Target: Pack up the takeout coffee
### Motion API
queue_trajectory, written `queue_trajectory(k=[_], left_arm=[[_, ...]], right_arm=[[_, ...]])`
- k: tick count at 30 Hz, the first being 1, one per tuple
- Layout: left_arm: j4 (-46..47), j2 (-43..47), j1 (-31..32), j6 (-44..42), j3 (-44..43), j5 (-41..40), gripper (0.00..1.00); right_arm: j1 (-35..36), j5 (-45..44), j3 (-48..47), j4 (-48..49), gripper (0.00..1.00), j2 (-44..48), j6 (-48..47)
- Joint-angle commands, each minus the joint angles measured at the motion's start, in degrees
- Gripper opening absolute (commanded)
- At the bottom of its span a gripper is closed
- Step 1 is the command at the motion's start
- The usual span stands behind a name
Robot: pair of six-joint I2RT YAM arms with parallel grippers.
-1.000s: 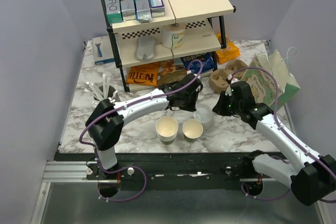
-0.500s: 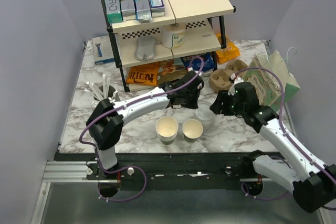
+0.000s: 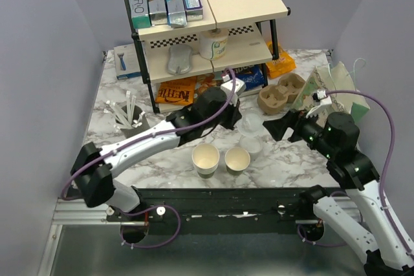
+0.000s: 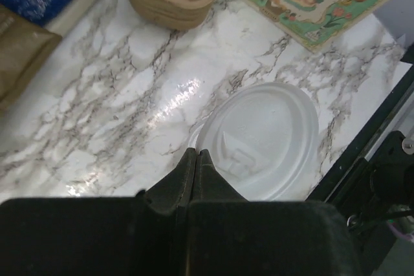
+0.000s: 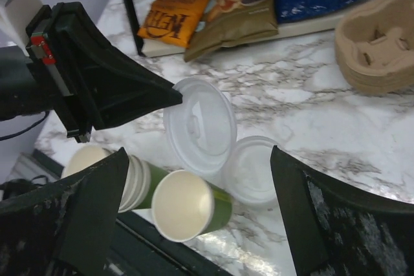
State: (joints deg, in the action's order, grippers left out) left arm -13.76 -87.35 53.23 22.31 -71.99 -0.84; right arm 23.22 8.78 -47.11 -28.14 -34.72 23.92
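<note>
The takeout coffee cup [image 3: 237,158] stands lidless near the table's front edge, its green side and cream inside showing in the right wrist view [image 5: 187,208]. My left gripper [image 3: 231,109] is shut on the rim of a white plastic lid [image 3: 248,123], holding it tilted above the table just behind the cup. The left wrist view shows the closed tips [image 4: 196,153] at the lid's edge [image 4: 265,140]. My right gripper [image 3: 281,126] is open wide to the right of the lid, holding nothing. In its own view [image 5: 199,153] the fingers frame the lid [image 5: 199,124] and the cup.
A stack of nested cups [image 3: 206,158] stands left of the single cup. A second lid [image 3: 253,145] lies flat on the marble. Behind are a cardboard cup carrier [image 3: 281,92], a printed paper bag [image 3: 330,98], snack bags under the shelf rack [image 3: 207,30], and a stick holder [image 3: 129,117].
My right gripper has opened fully and drawn back to the right, away from the lids. The left arm has shifted, its gripper still shut and now holding a lid raised off the table.
</note>
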Motion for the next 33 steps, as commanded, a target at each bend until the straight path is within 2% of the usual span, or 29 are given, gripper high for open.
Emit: queue_trajectory(k=[1,2,8,13,16,17,19,22,23,26,31,33], left_arm=[[20.67,10.78,0.03,-13.32,10.97,2.25,0.0],[25.57,12.19,0.12,-16.99,14.82,2.25,0.0],[50.62,21.34,0.73,-25.72,30.91,2.69,0.0],[60.93,23.45,2.75,-37.75,35.76,-0.47,0.0],[77.52,23.54,3.72,-44.25,42.52,0.22,0.0],[87.83,23.19,3.89,-45.32,45.67,0.31,0.0],[94.94,21.7,4.25,-49.09,47.2,-0.3,0.0],[98.13,18.63,6.09,-56.21,46.06,-2.23,0.0],[100.48,17.49,6.96,-59.71,45.62,-2.41,0.0],[110.65,12.57,7.93,-62.54,45.71,-2.76,0.0],[110.44,9.13,10.57,-66.95,43.34,-2.5,0.0],[110.53,8.69,10.84,-66.95,42.2,-3.2,0.0]], right_arm=[[-0.37,9.14,-5.0,-4.62,1.0,0.01,4.37],[-0.37,10.81,-6.05,-5.86,1.0,-0.52,6.47],[-0.37,20.47,-10.81,-10.88,1.0,-2.37,11.49],[-0.28,27.95,-12.65,-11.06,1.0,-5.53,16.85],[-0.37,29.71,-13.35,-12.02,1.0,-7.81,21.95],[-0.37,30.76,-13.18,-12.03,1.0,-8.34,25.18],[-0.55,29.9,-13.44,-11.85,1.0,-8.61,27.83],[-0.55,26.65,-14.32,-10.54,0.99,-8.17,33.11],[-0.55,25.86,-14.24,-10.01,1.0,-7.56,35.82],[-0.64,24.28,-13.71,-7.98,1.0,-6.94,39.52],[-0.72,26.63,-8.8,0.07,0.97,-6.94,46.82],[-0.64,27.44,-8.61,0.28,0.95,-7.12,47.97]])
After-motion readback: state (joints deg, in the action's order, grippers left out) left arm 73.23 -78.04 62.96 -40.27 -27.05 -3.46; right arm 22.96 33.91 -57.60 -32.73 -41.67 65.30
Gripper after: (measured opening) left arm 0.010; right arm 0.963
